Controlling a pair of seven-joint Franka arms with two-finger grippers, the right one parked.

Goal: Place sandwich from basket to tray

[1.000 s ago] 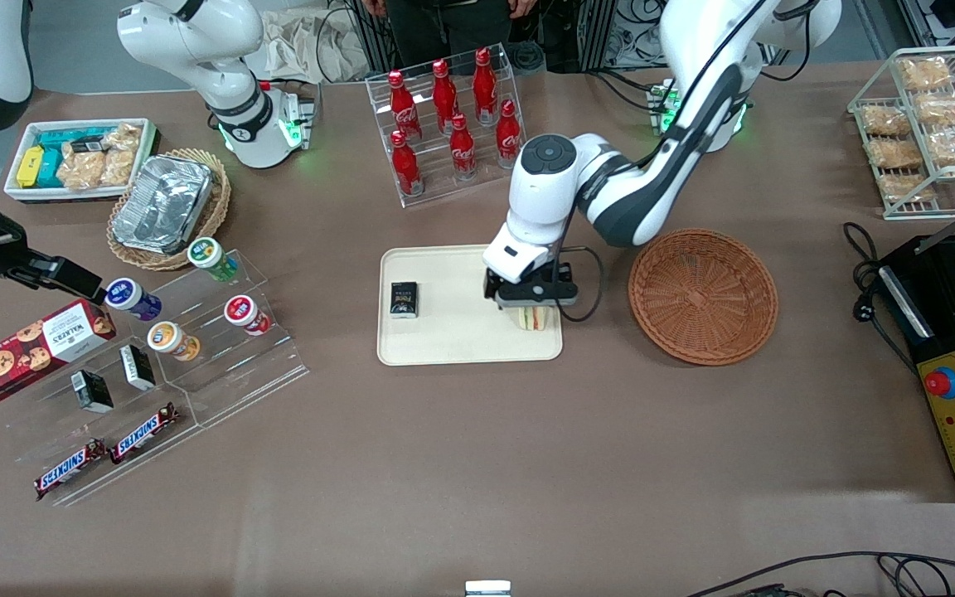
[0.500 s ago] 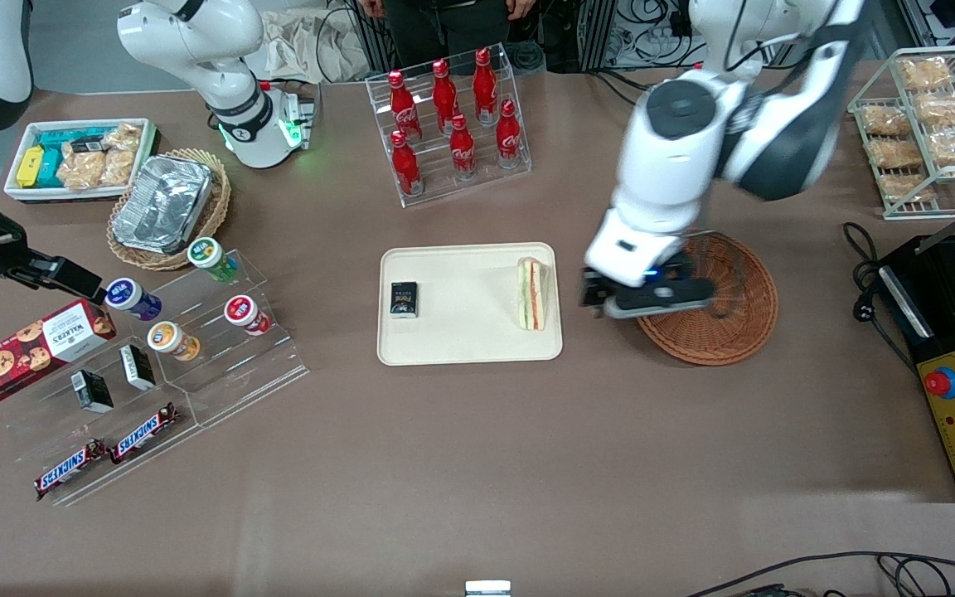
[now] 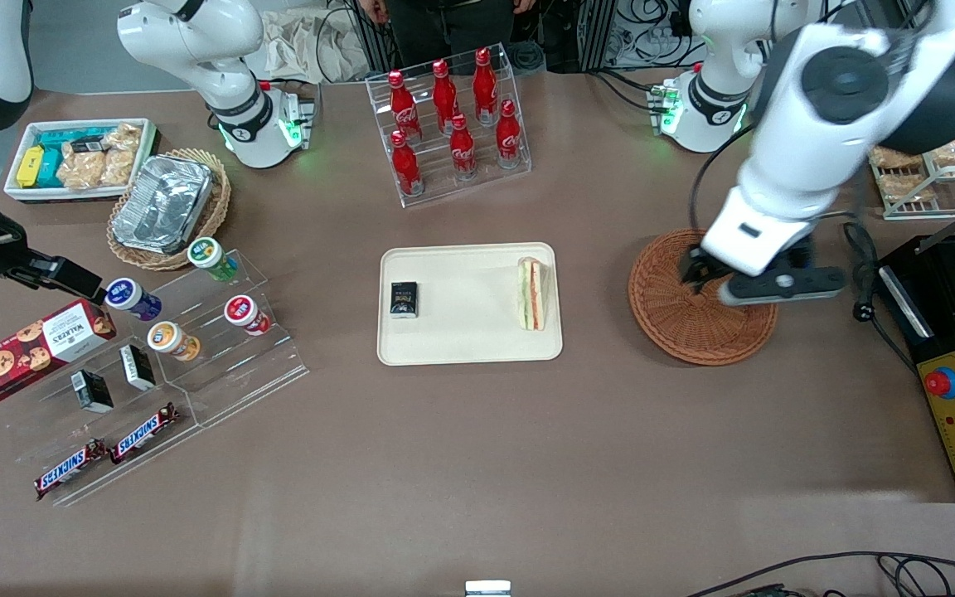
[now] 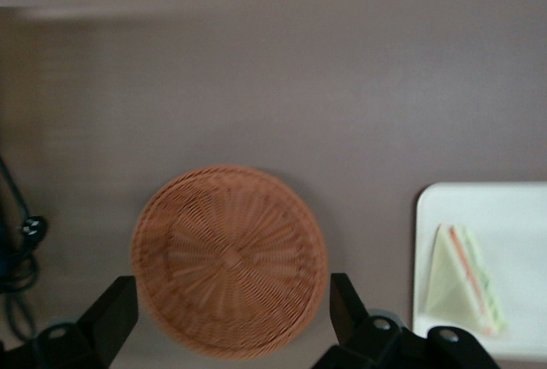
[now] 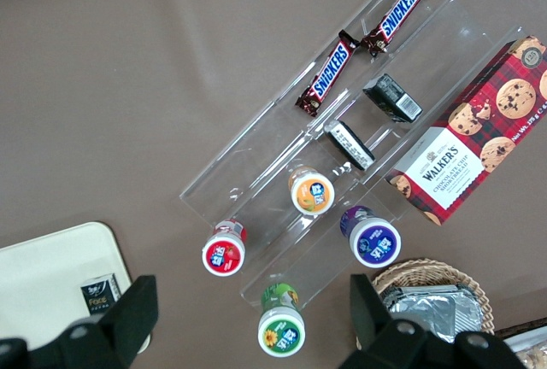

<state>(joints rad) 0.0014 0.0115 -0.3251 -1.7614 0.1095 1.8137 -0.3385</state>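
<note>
The sandwich [image 3: 531, 293] lies on the cream tray [image 3: 461, 344], at the tray's end nearest the basket; it also shows in the left wrist view [image 4: 461, 279] on the tray [image 4: 513, 207]. The reddish-brown wicker basket [image 3: 676, 327] stands empty beside the tray, toward the working arm's end; it also shows in the left wrist view [image 4: 229, 260]. My left gripper [image 3: 705, 282] hangs high above the basket, open and empty, with its fingers [image 4: 115, 313] spread wide on either side of the basket in the wrist view.
A small black box [image 3: 403, 299] lies on the tray. A rack of red bottles [image 3: 448, 124] stands farther from the camera than the tray. A black machine [image 3: 954, 332] and cable sit beside the basket. An acrylic stand with snacks [image 3: 162, 348] lies toward the parked arm's end.
My left gripper let go of the sandwich on the tray, rose and swung away over the basket toward the working arm's end. The sandwich stays on the tray.
</note>
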